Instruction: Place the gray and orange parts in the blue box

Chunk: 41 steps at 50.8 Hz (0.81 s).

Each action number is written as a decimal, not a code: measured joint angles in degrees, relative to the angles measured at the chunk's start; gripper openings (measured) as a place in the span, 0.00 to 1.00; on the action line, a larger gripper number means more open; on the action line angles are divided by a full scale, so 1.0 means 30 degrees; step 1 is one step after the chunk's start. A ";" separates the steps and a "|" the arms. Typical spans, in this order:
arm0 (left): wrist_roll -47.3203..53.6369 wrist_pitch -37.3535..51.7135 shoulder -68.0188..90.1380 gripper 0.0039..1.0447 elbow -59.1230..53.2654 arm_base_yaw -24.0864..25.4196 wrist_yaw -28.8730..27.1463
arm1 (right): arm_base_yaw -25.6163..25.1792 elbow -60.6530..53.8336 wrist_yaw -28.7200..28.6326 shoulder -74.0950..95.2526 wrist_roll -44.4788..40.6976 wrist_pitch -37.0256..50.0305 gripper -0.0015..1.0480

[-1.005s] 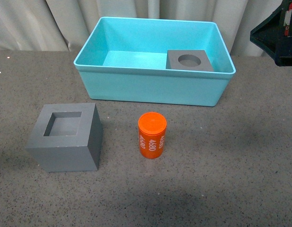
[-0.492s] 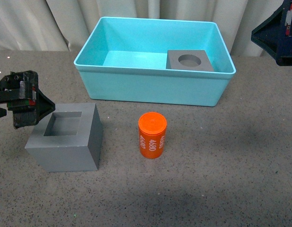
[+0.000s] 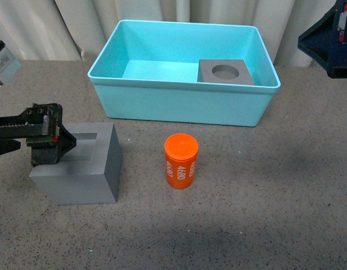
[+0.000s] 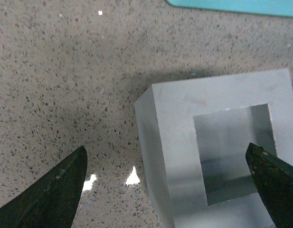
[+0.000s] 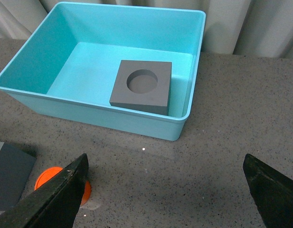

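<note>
Gray cube [image 3: 90, 178] with square recess lies under the left pincer [image 3: 51, 145], spread wide

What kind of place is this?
Probably a robot practice bench: a speckled gray tabletop, a pale curtain behind, and plain test parts like the square-holed gray cube and the turquoise bin.

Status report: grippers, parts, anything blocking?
Left gripper open, over the matte gray cube with square recess. Right gripper open, empty. Round-recess gray cube inside turquoise plastic bin; orange cylinder on table. No obstruction seen.
</note>
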 joint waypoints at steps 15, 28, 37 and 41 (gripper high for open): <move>0.0226 -0.0160 0.0772 0.54 0.0240 -0.0138 -0.0561 | 0.0000 0.0000 0.0007 0.0000 0.0000 0.0000 0.91; -0.0124 -0.0430 0.0182 0.18 0.0306 -0.0452 -0.0896 | 0.0000 0.0000 0.0007 0.0000 0.0000 0.0000 0.91; -0.0816 -0.0699 -0.1734 0.17 0.1020 -0.0882 -0.1137 | 0.0000 0.0000 0.0000 0.0000 0.0000 0.0000 0.91; -0.1370 -0.0627 -0.2616 0.17 0.2200 -0.1195 -0.1370 | 0.0000 0.0000 -0.0007 0.0000 0.0000 0.0000 0.91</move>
